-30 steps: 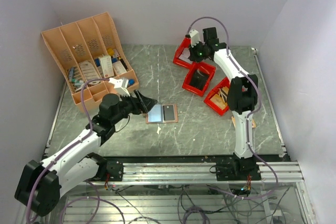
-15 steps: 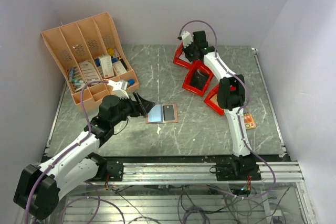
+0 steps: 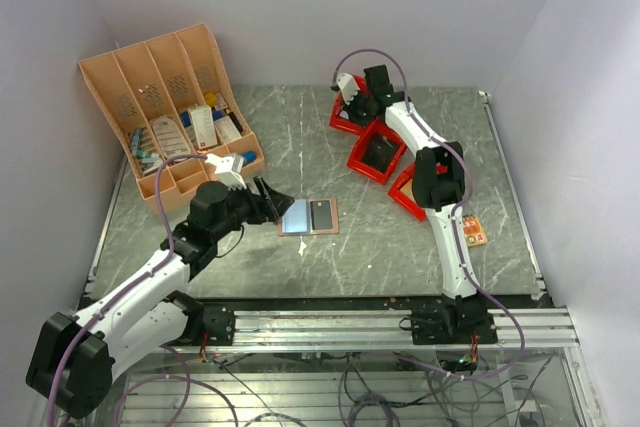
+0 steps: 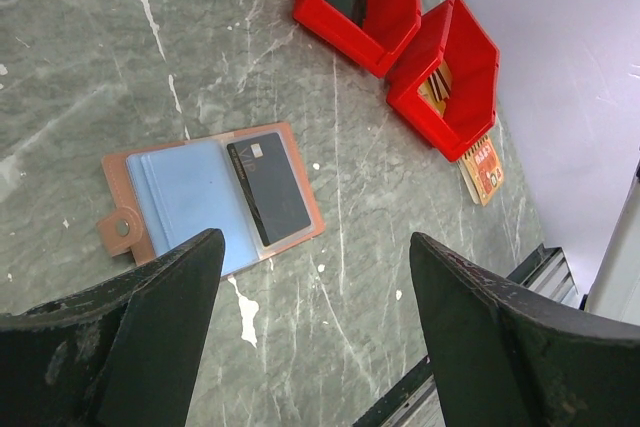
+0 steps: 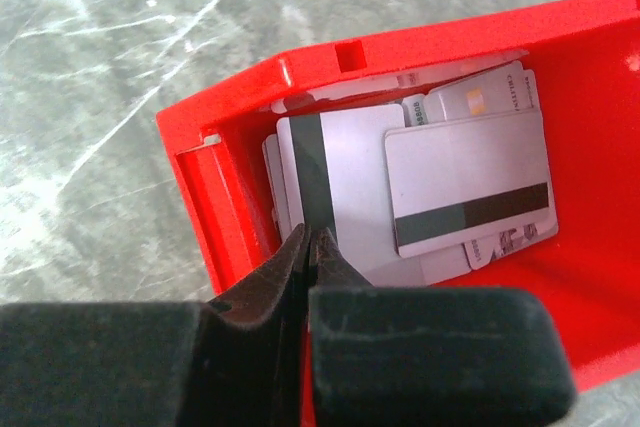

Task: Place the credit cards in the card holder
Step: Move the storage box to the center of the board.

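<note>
The card holder (image 3: 309,216) lies open and flat on the table, showing a blue lining (image 4: 190,192) with a black card (image 4: 268,187) in its right pocket. My left gripper (image 3: 276,203) is open just left of it, its jaws wide apart (image 4: 315,247) with nothing between them. My right gripper (image 3: 350,105) is shut (image 5: 312,237), tips together above the rearmost red bin (image 5: 230,217). That bin holds several white credit cards (image 5: 465,182) with dark stripes. The tips hover over the edge of one card without holding it.
Two more red bins (image 3: 378,150) (image 3: 413,192) stand right of centre; one (image 4: 450,77) holds cards. A loose orange card (image 3: 474,231) lies on the table near the right arm. A large tan slotted organiser rack (image 3: 165,112) fills the back left corner.
My right arm has swung slightly left, bringing its shut gripper lower over the rearmost red bin. The left arm and the card holder have stayed put.
</note>
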Available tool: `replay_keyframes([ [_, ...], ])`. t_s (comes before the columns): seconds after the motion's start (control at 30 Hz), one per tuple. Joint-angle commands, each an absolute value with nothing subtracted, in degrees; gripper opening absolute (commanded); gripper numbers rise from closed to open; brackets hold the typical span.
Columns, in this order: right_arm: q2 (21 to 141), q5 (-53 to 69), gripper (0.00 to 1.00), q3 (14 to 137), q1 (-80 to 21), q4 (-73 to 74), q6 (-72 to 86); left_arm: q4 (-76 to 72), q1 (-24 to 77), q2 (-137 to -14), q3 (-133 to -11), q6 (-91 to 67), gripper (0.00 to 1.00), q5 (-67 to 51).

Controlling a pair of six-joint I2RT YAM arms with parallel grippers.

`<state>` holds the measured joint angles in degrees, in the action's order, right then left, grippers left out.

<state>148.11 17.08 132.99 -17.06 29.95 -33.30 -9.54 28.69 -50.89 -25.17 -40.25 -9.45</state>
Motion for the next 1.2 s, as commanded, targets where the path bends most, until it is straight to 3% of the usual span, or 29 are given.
replay_keyframes([
  [0.0, 146.2, 23.3, 0.00, 131.6, -17.7, 37.9, -36.8, -8.8, 28.3, -49.2, -25.7, -39.4, 0.86, -8.3],
  [0.47, 135.7, 32.9, 0.00, 117.3, -25.3, 41.3, -33.9, -9.3, 28.3, -47.9, -23.8, -40.3, 0.85, -8.4],
  [0.7, 134.0, 35.7, 0.00, 116.8, -27.4, 42.3, -28.9, -13.2, 28.2, -49.3, -22.1, -42.4, 0.84, -10.2],
  [0.87, 130.9, 31.5, 0.18, 117.6, -26.9, 39.2, -25.8, -18.3, 28.3, -51.4, -20.5, -45.1, 0.83, -10.8],
  [1.17, 136.4, 25.3, 0.39, 123.3, -24.5, 38.8, -23.2, -25.8, 28.2, -61.7, -22.5, -48.0, 0.79, -10.6],
])
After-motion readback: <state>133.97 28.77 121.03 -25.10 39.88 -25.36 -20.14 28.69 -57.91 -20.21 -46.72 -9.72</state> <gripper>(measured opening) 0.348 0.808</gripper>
